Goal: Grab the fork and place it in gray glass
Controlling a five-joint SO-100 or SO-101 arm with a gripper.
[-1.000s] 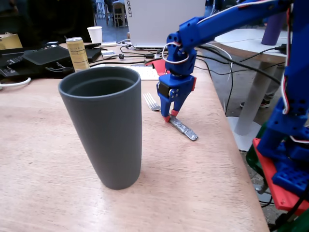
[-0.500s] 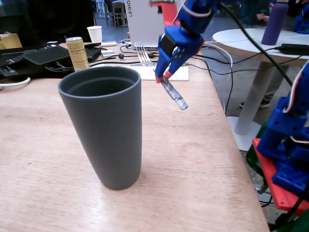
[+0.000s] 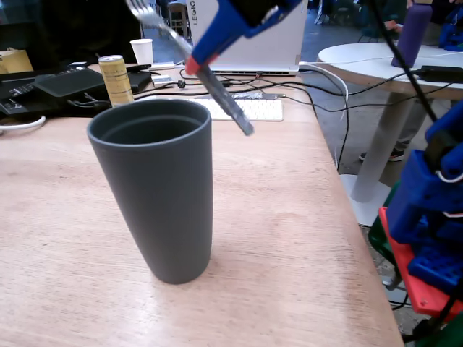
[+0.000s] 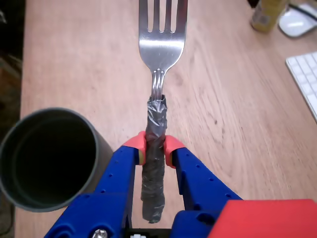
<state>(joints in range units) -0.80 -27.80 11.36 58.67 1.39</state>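
The fork [image 4: 159, 54] has silver tines and a handle wrapped in crinkled gray foil tape. My blue gripper with red tips [image 4: 154, 148] is shut on the wrapped handle. In the fixed view the gripper [image 3: 194, 65] holds the fork [image 3: 217, 85] tilted in the air, tines up at the top left, handle end down to the right, above and just right of the gray glass [image 3: 159, 188]. The glass stands upright and empty on the wooden table. In the wrist view the glass [image 4: 49, 158] sits at the lower left, beside the gripper.
A yellow drink can [image 3: 116, 78], a small white paper cup [image 3: 142, 50], a white keyboard [image 3: 253, 108], a laptop [image 3: 253, 36] and cables lie at the back of the table [image 3: 289, 238]. The table's right edge drops off near the arm's blue and red base [image 3: 430, 238].
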